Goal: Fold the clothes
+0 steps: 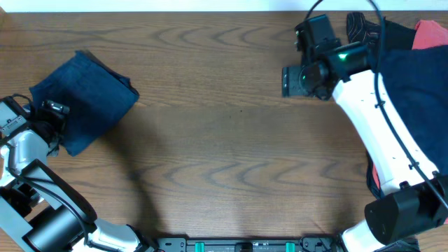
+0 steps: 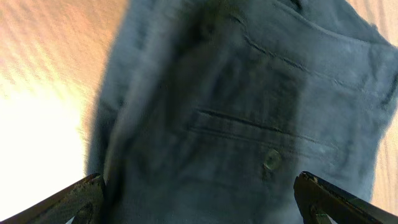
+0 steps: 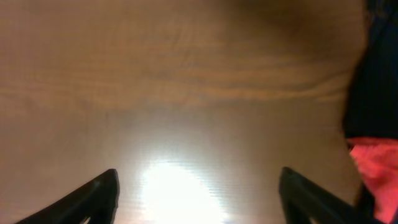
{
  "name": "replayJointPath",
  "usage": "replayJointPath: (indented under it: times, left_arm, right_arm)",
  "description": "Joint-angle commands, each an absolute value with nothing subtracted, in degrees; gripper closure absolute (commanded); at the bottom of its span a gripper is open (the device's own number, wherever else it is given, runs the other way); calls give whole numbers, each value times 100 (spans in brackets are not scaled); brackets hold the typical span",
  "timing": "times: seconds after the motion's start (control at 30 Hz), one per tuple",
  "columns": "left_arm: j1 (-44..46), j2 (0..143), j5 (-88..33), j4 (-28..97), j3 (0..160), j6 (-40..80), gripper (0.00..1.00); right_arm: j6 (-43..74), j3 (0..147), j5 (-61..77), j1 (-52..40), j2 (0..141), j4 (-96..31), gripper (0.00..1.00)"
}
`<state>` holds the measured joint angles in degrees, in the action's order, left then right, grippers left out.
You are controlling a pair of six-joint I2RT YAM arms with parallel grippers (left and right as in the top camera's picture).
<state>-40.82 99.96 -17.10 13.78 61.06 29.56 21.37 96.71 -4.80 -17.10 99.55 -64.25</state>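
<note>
Wooden table (image 1: 231, 140); folded navy shorts (image 1: 84, 98) just ahead of wide-open, empty left pincer (image 2: 199, 182)

Overhead is evenly lit and sharp, with a faint soft shadow on the desk (image 1: 224, 140) at lower left. Both wrist views are blurred — white glare burns its surface, and the shorts (image 2: 249, 124) look smeared and dim.

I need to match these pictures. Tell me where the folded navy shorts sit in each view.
Overhead: the folded navy shorts lie at the left edge.
Left wrist: they fill most of the frame, pocket button showing.
Right wrist: not in it; the dark cloth at right is another garment.
Shared landmark: the wooden table.
</note>
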Motion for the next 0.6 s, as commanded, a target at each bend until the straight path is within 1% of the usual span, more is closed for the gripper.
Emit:
replayJointPath:
  times: [0.0, 0.03, 0.07, 0.13, 0.27, 0.47, 0.57]
  left_arm:
    - [-3780, 9662, -2040, 1411, 6099, 2617, 2]
    - [-3621, 9564, -2034, 1406, 6099, 2414, 2]
    - [-3454, 9485, -2034, 1391, 6099, 2150, 2]
    - [-3002, 9341, -1942, 1391, 6099, 1525, 2]
    - [-1962, 9236, -1544, 1433, 6099, 1050, 2]
    - [-521, 9238, -45, 2051, 6099, 1037, 2]
    - [-40, 9238, 209, 2329, 6099, 1059, 2]
  right_arm:
    - [2788, 9760, -478, -1170, 9835, -6136, 8]
    - [2783, 9760, -303, -969, 9835, -5972, 2]
    - [2781, 9760, -126, -788, 9835, -5835, 1]
    - [2714, 9760, 239, -364, 9837, -5586, 1]
    - [2471, 9760, 604, 397, 9837, -5398, 1]
    - [2010, 9758, 624, 1194, 9837, -5979, 1]
    - [1959, 9749, 624, 1507, 9837, -6320, 1]
